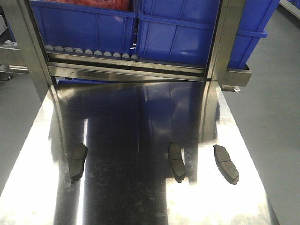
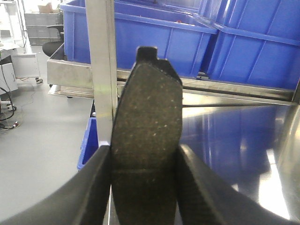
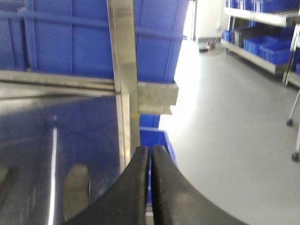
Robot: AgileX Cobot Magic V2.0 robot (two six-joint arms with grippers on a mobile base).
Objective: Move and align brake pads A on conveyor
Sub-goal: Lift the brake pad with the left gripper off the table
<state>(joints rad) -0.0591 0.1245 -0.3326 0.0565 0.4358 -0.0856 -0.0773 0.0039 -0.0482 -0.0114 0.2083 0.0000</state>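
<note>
Three brake pads A lie apart on the shiny steel table (image 1: 126,197) in the front view: a left pad (image 1: 78,161), a middle pad (image 1: 176,161) and a right pad (image 1: 226,163). Neither gripper shows in that view. My left gripper (image 2: 144,150) is shut on another dark grey pad (image 2: 147,108), which stands upright between the fingers with its groove just below their tips. In the right wrist view my right gripper (image 3: 151,149) is shut with nothing between its fingers, near the table's right edge. A blurred pad (image 3: 76,190) lies to its left. The conveyor is behind the table.
Blue bins (image 1: 178,35) sit on a roller rack behind the table. Steel posts (image 1: 224,42) rise at the far corners, one close to the held pad (image 2: 101,65). Grey floor (image 3: 234,117) lies beyond both table sides.
</note>
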